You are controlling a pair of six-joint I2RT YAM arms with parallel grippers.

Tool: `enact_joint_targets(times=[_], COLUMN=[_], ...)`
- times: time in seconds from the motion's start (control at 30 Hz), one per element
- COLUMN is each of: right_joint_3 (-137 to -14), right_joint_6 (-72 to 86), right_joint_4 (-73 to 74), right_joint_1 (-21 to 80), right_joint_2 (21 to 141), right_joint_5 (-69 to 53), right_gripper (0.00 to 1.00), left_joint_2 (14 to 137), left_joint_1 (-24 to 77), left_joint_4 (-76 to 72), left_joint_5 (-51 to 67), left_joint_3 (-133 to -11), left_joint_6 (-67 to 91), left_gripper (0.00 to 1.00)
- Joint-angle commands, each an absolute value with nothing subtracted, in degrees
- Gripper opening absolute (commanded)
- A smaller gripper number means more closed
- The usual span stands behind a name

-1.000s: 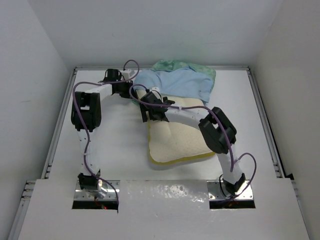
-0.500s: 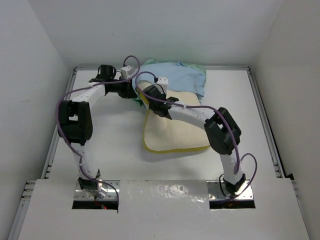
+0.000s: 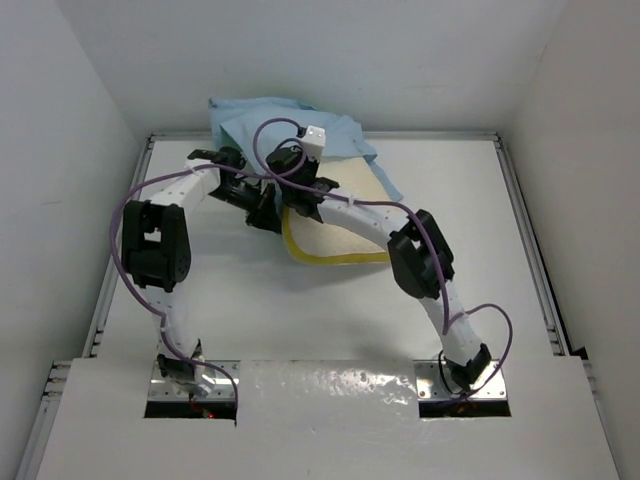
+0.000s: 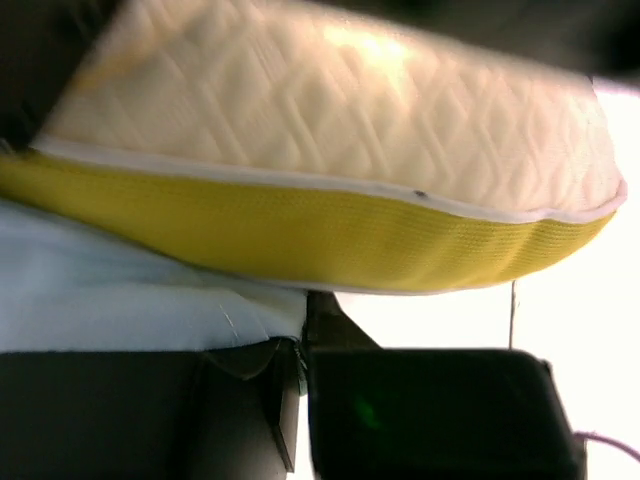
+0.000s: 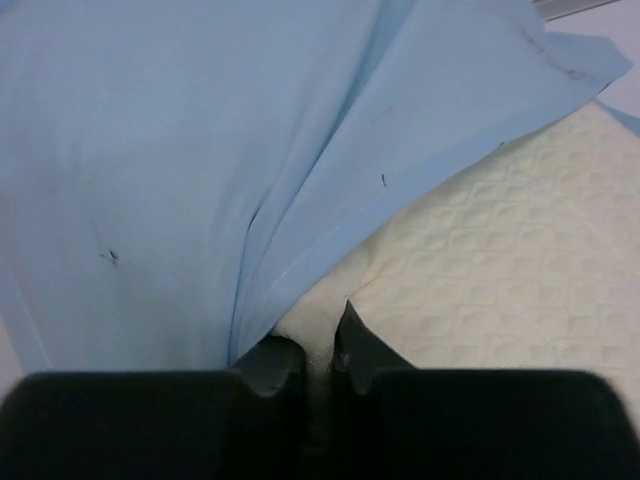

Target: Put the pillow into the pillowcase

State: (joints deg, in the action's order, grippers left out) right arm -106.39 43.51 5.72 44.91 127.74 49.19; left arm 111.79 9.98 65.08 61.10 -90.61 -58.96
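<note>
The pillow is cream with a yellow edge band and lies at the back middle of the table. Its far end sits under the light blue pillowcase, which rises against the back wall. My left gripper is at the pillow's left edge. In the left wrist view this gripper is shut on a fold of the pillowcase, just under the pillow's yellow band. My right gripper is close beside it. In the right wrist view that gripper is shut on a pinch of the pillow, with the pillowcase draped against its left finger.
White walls close the table in at the back and on both sides. A metal rail runs along the left edge and another along the right. Both arms arch over the table's middle, and their purple cables loop beside them.
Both grippers have shut. The right arm moved toward the back wall, and the pillow slid back with it. The pillowcase went from a bunched heap to being raised and spread over the pillow's far end.
</note>
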Motion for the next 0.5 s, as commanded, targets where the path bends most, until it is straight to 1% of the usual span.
enact_joint_targets(times=[0.0, 0.03, 0.07, 0.1, 0.13, 0.17, 0.2, 0.23, 0.27, 0.3, 0.33, 0.37, 0.4, 0.43, 0.47], right_joint_3=[-112.7, -110.8, -104.0, -99.9, -95.8, -92.5, -89.0, -88.4, -88.2, -88.1, -88.1, -88.2, -88.1, -87.8, -87.5], right_joint_6=[43.3, 42.6, 42.2, 41.4, 37.1, 34.8, 33.3, 30.4, 28.6, 24.5, 23.2, 22.4, 20.5, 19.6, 19.0], right_joint_4=[3.3, 3.4, 0.6, -3.5, -7.3, -12.8, -12.6, -11.3, -6.6, -3.9, 2.0, 5.0, 7.8, 10.1, 14.2], right_joint_1=[43.4, 43.2, 43.2, 43.2, 43.2, 43.2, 43.2, 43.2, 43.2, 43.2, 43.2, 43.1, 42.8, 42.0, 41.4], right_joint_2=[131.9, 131.2, 127.7, 125.1, 122.5, 120.0, 115.8, 113.8, 112.0, 108.6, 106.9, 105.4, 102.5, 101.2, 99.9], right_joint_5=[49.6, 46.7, 43.9, 40.6, 32.6, 29.2, 26.0, 23.6, 17.8, 14.3, 8.7, 6.2, 4.0, 1.8, -1.3], right_gripper=[0.18, 0.5, 0.63, 0.76, 0.86, 0.99, 0.99, 0.99, 0.99, 0.99, 0.99, 0.99, 0.99, 0.92, 0.75], left_joint_2=[104.0, 102.9, 101.7, 101.3, 101.0, 100.7, 100.6, 100.5, 100.0, 99.8, 99.6, 99.6, 99.9, 101.1, 101.9], left_joint_1=[10.6, 8.7, 7.3, 5.6, 2.1, 0.5, -0.7, -3.6, -4.1, -4.7, -4.7, -4.7, -4.7, -4.6, -4.3], left_joint_4=[75.5, 75.6, 75.6, 75.6, 75.6, 75.7, 75.6, 75.6, 75.5, 75.5, 75.5, 75.5, 75.2, 74.4, 73.0], left_joint_5=[66.7, 66.6, 66.2, 65.8, 65.2, 63.1, 61.6, 60.3, 56.9, 55.1, 51.8, 50.7, 49.9, 49.7, 49.7], left_joint_3=[-88.5, -87.6, -86.9, -86.1, -84.2, -83.3, -82.5, -81.3, -81.1, -81.7, -82.6, -83.9, -88.5, -91.7, -94.8], left_joint_6=[-68.8, -68.6, -68.0, -67.9, -67.9, -67.8, -67.6, -67.5, -67.3, -67.1, -66.8, -65.9, -64.8, -63.2, -58.8], left_gripper=[0.0, 0.0, 0.0, 0.0, 0.0, 0.0, 0.0, 0.05, 0.32, 0.46, 0.56, 0.73, 0.74, 0.74, 0.71])
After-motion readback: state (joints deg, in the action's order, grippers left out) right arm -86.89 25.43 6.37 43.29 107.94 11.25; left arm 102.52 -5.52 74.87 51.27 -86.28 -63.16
